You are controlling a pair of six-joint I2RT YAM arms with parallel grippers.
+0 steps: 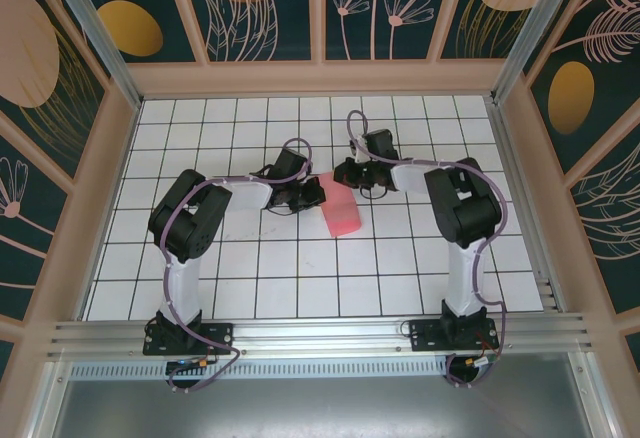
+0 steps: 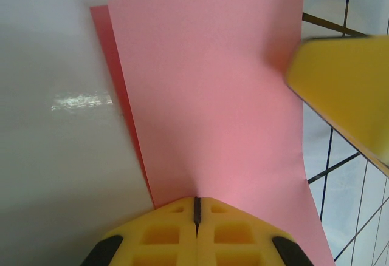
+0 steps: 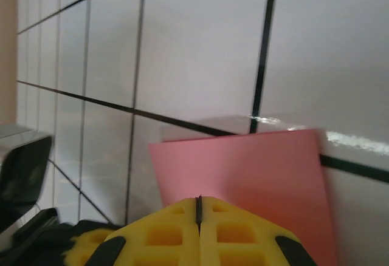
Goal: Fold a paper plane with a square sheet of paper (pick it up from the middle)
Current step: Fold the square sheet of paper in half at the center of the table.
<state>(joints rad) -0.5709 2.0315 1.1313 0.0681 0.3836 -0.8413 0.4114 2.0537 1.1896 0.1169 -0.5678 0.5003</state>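
The square sheet of paper (image 1: 342, 216) is pink-red and folded over on itself near the middle of the white gridded board (image 1: 250, 268). In the left wrist view the sheet (image 2: 213, 96) shows two layers, a darker one peeking out along its left edge. My left gripper (image 1: 314, 196) is shut on the sheet's left edge, and the paper dimples where it meets the jaws (image 2: 196, 200). My right gripper (image 1: 346, 174) is shut just over the sheet's far end (image 3: 199, 200), with the pink sheet (image 3: 255, 169) spreading beyond it. A right finger (image 2: 340, 90) shows yellow over the sheet's corner.
Wooden walls with patterned panels ring the board on three sides. A metal rail (image 1: 320, 333) carrying both arm bases runs along the near edge. Both arms bend inward, their wrists close together over the board's centre. Part of the left gripper (image 3: 85, 248) sits low left in the right wrist view.
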